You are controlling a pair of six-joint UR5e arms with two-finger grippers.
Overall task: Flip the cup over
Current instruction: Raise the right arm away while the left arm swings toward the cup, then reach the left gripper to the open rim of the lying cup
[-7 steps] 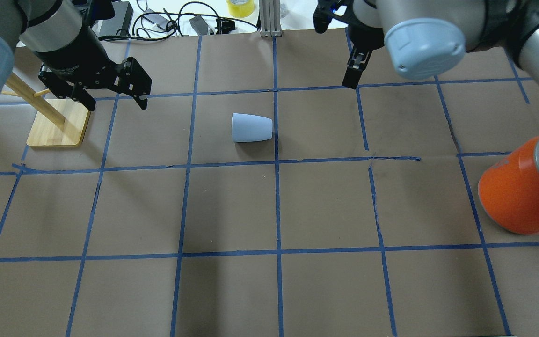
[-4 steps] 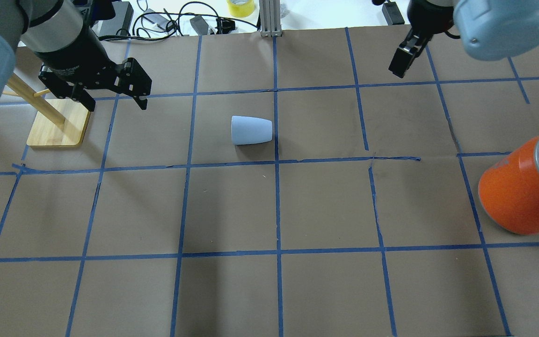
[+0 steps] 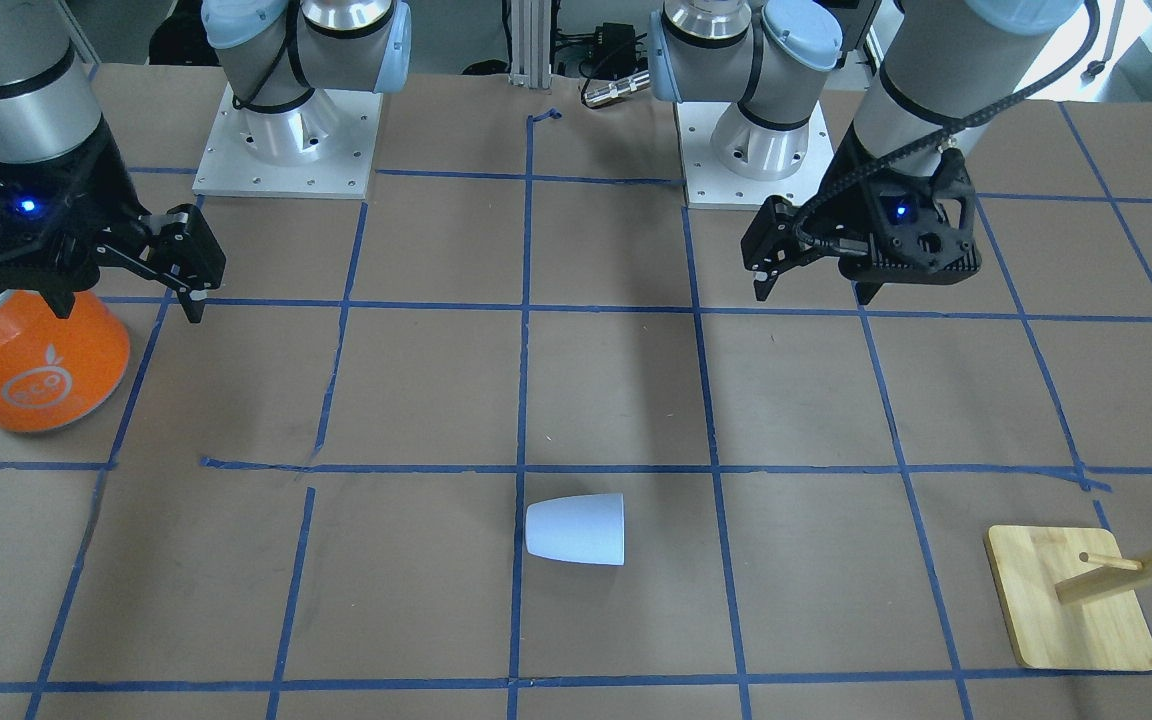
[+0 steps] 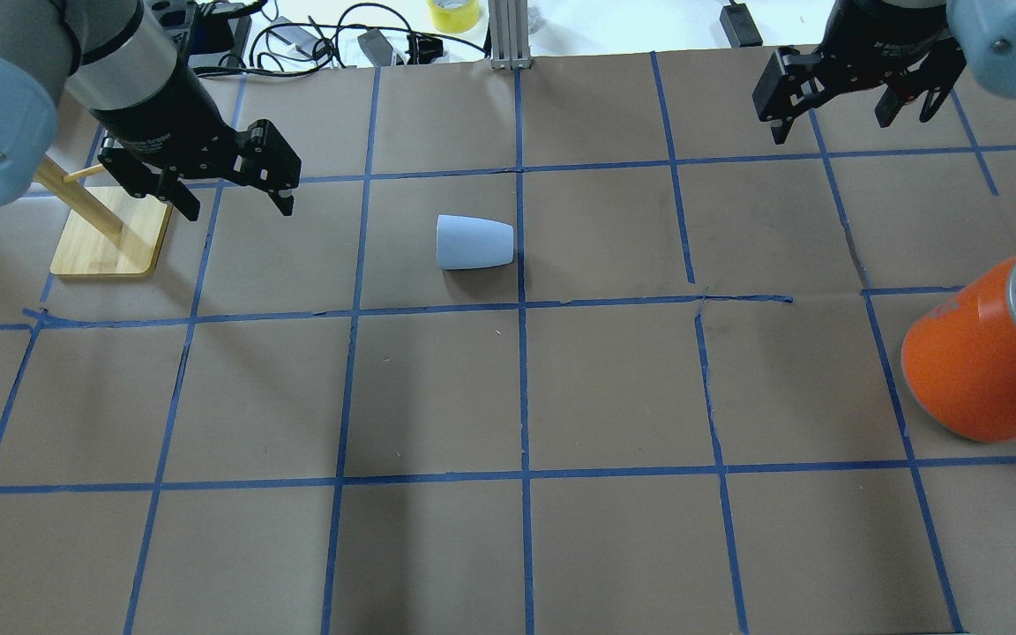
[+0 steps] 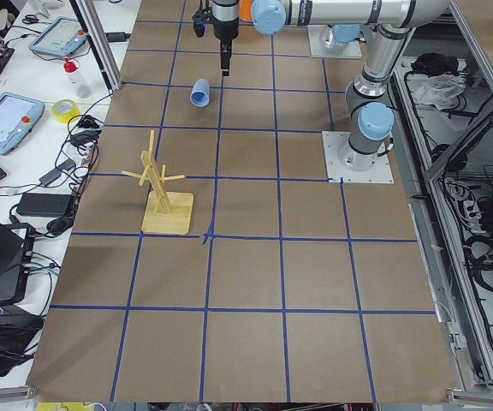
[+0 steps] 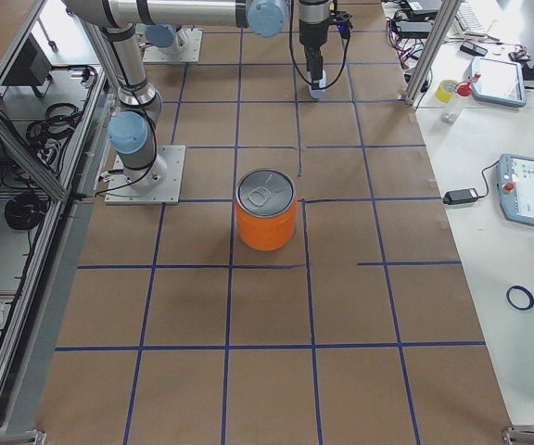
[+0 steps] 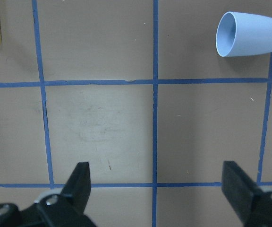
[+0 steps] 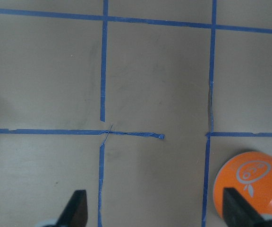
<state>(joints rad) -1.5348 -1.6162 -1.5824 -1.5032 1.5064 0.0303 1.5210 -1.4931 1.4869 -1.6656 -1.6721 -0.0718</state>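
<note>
Noting the right gripper [image 4: 830, 123] pulling well away toward the far right corner of the tabletop [image 4: 614, 388], after hanging much nearer the centre line a second ago, and turning to show both fingers, spread wide with nothing between them. Seeing the left gripper [image 4: 235, 207] edging a little toward the middle, likewise spread wide and empty, hovering near the wooden stand [image 4: 111, 242] and well apart from the cup [image 4: 474, 242]. Finding the cup in the same spot as before: lying on its side in the far half of the tabletop, narrow base just beside the central blue tape line, open mouth facing the robot's left and showing plainly in the left wrist view.

Reading this as the job passing to the left arm, with the right arm clearing out and the left arm starting its approach. Judging the task as barely begun, the cup being untouched and not yet stood up. Expecting the next move to call for carrying the left gripper over the cup, setting the fingers across the tapered wall, closing, then tilting it upright. Guessing at a risk of the smooth round body rolling or slipping out of a poor pinch. Leaving aside the orange can [image 4: 975, 370], standing at the right edge, well apart from the cup
</note>
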